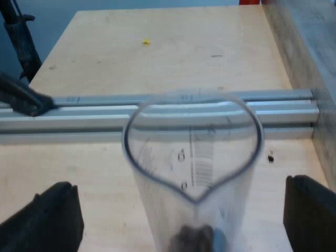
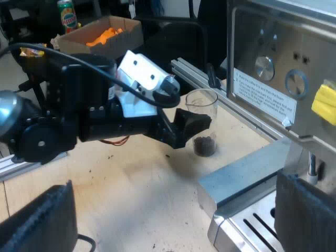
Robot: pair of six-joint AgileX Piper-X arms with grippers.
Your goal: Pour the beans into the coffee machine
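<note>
The clear measuring glass (image 1: pixel 191 157) stands on the wooden table with dark beans (image 1: pixel 193 239) at its bottom. My left gripper (image 1: pixel 178 186) is open, one black finger on each side of the glass and both apart from it. In the right wrist view the left arm reaches to the measuring glass (image 2: pixel 202 105), which stands near the espresso machine (image 2: pixel 273 79), and the beans (image 2: pixel 205 144) show as a dark layer. My right gripper (image 2: pixel 173 220) is open over the table by the machine's base, with nothing between its fingers.
An aluminium rail (image 1: pixel 157 110) runs across the table just beyond the glass, with a black clamp (image 1: pixel 23 97) on it. The machine's drip tray (image 2: pixel 252 226) lies close to my right gripper. A cardboard box (image 2: pixel 105 31) and a can (image 2: pixel 66 14) stand farther off.
</note>
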